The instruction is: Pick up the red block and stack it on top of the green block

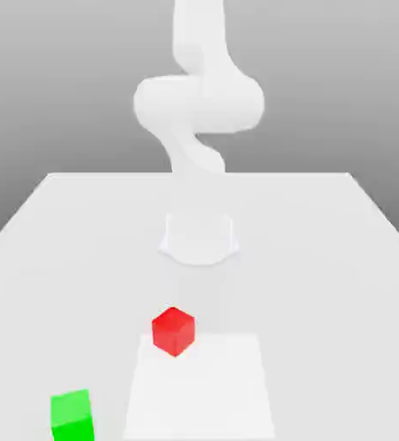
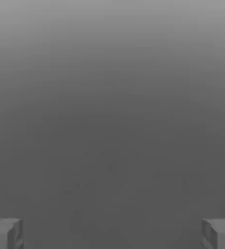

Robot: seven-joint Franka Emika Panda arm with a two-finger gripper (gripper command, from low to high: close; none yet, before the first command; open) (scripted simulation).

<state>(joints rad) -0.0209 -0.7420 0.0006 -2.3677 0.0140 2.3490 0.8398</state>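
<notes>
The red block (image 1: 173, 331) sits on the white table (image 1: 323, 258), at the far edge of a brighter white square patch (image 1: 202, 392). The green block (image 1: 72, 415) rests toward the exterior view's left and nearer the front, apart from the red one. The white arm (image 1: 198, 103) rises from its round base (image 1: 199, 237) behind the blocks. In the hand view my gripper (image 2: 112, 233) is open, its two grey fingertips (image 2: 5, 233) standing far apart with nothing between them, facing a plain grey background.
The table's far edge (image 1: 199, 175) runs behind the arm's base. Bare tabletop stretches on the exterior view's right of the blocks.
</notes>
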